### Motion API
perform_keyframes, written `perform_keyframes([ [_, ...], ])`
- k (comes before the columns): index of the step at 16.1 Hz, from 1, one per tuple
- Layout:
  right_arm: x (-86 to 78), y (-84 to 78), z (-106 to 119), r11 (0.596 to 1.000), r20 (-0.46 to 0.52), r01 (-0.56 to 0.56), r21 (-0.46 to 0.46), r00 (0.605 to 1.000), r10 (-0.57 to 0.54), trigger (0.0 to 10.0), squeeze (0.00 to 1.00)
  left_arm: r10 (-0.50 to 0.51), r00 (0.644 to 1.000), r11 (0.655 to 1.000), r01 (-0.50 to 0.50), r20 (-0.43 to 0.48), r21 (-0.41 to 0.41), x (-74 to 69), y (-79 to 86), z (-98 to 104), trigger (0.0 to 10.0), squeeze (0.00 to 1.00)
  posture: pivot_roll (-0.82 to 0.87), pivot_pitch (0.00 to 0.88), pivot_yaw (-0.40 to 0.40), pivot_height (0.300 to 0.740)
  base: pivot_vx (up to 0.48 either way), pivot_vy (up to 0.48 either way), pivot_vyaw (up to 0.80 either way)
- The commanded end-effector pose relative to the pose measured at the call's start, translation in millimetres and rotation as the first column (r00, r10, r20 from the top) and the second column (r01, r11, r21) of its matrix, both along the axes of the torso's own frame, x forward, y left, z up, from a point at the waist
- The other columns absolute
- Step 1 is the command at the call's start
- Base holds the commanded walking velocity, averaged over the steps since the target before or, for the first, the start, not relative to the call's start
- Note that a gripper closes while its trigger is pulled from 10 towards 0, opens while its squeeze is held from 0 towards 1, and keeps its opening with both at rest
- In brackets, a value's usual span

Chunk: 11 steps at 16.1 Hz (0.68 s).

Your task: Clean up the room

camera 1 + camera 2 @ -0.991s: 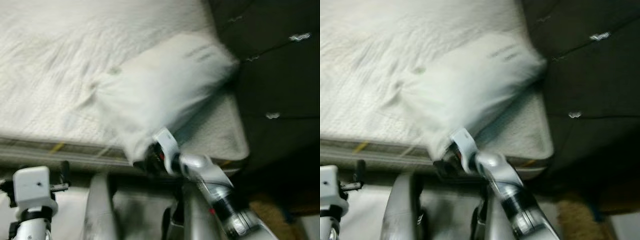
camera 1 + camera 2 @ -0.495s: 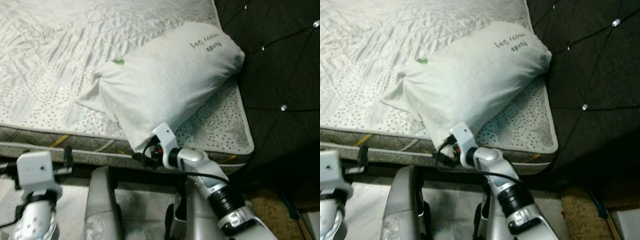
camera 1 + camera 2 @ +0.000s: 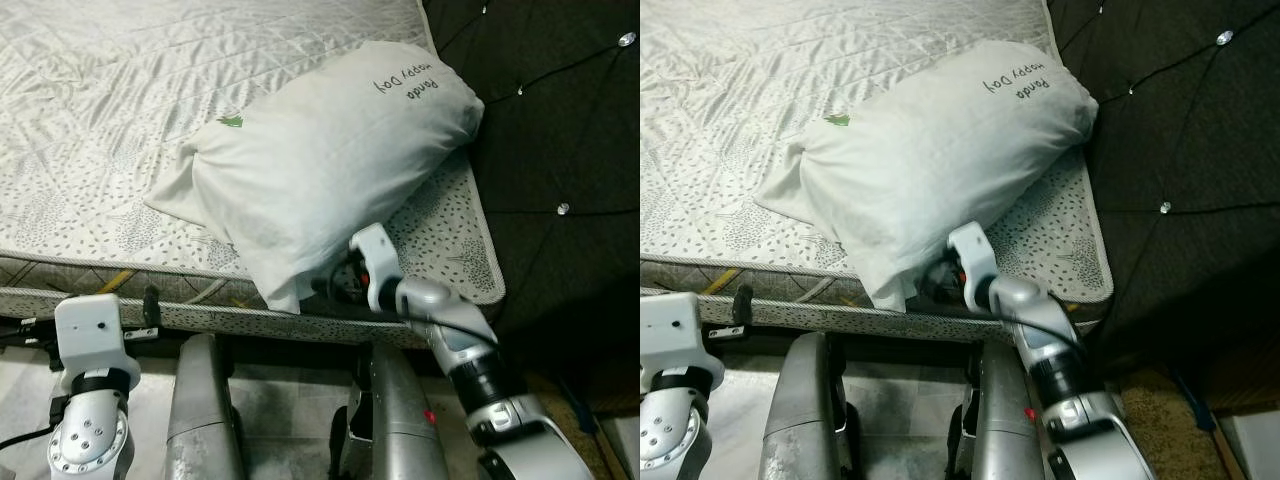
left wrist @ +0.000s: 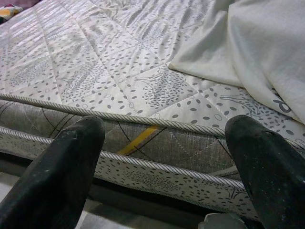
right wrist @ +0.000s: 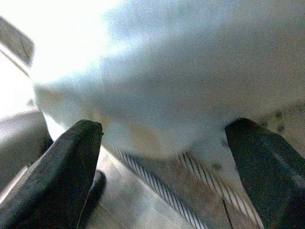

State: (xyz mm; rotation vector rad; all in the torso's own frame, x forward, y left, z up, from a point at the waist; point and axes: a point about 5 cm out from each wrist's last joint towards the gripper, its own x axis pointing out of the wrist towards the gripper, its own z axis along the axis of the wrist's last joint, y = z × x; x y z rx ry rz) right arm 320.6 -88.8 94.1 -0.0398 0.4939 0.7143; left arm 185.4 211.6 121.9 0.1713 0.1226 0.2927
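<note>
A white pillow (image 3: 330, 140) with dark handwriting lies tilted on the quilted mattress (image 3: 90, 110), at its corner by the headboard. My right gripper (image 3: 328, 285) reaches in under the pillow's low end at the mattress edge. In the right wrist view its fingers (image 5: 62, 167) stand wide apart, open, with the pillow's white cloth (image 5: 181, 81) close ahead between them. My left gripper (image 4: 164, 126) is open, low and in front of the mattress side (image 4: 157, 148), holding nothing.
A dark tufted headboard (image 3: 560, 120) rises to the right of the mattress. My own silver legs (image 3: 200, 410) stand close against the bed's front. A brown rug (image 3: 1160, 410) lies on the floor at the lower right.
The blur of a second ago has gone and the pillow now lies still. My right wrist has shifted rightwards along the pillow's low end. The left arm has hardly moved.
</note>
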Motion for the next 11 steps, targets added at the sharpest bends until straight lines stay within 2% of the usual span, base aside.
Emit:
perform_keyframes([
  [1, -3.9, 1.2, 1, 0.999, -0.035, 0.004, 0.044, 0.999, -0.002, 10.0, 0.00, -0.008, 0.999, 1.000, 0.008, -0.033, -0.006, 0.5, -2.9, -6, 10.0, 0.00, 0.16, 0.133, -0.088, 0.541, 0.000, 0.000, 0.00],
  [4, -12.1, 7.6, 5, 0.992, -0.082, -0.047, 0.114, 0.995, 0.056, 10.0, 0.00, -0.016, 0.999, 1.000, 0.016, -0.039, -0.013, 2.0, -2.8, -8, 10.0, 0.00, 0.16, 0.132, -0.083, 0.541, 0.000, 0.000, 0.00],
  [5, -13.4, 9.3, 8, 0.986, -0.115, -0.035, 0.162, 0.992, 0.054, 10.0, 0.00, -0.021, 0.999, 1.000, 0.020, -0.041, -0.016, 2.8, -3.1, -8, 10.0, 0.00, 0.16, 0.131, -0.083, 0.541, 0.000, 0.000, 0.00],
  [7, -13.7, 12.3, 10, 0.985, -0.120, -0.016, 0.172, 0.992, 0.037, 10.0, 0.00, -0.022, 0.999, 1.000, 0.022, -0.042, -0.017, 3.3, -3.4, -8, 10.0, 0.00, 0.16, 0.132, -0.082, 0.541, 0.000, 0.000, 0.00],
  [8, -12.8, 20.0, 13, 0.976, -0.131, 0.028, 0.216, 0.991, 0.000, 10.0, 0.00, -0.024, 0.999, 1.000, 0.024, -0.044, -0.018, 3.7, -4.0, -9, 10.0, 0.00, 0.16, 0.134, -0.081, 0.541, 0.000, 0.000, 0.00],
  [11, -16.2, 39.2, 12, 0.973, -0.137, 0.062, 0.221, 0.990, -0.032, 10.0, 0.00, -0.022, 0.999, 1.000, 0.021, -0.045, -0.019, 3.7, -4.0, -9, 10.0, 0.00, 0.16, 0.136, -0.082, 0.541, 0.000, 0.000, 0.00],
])
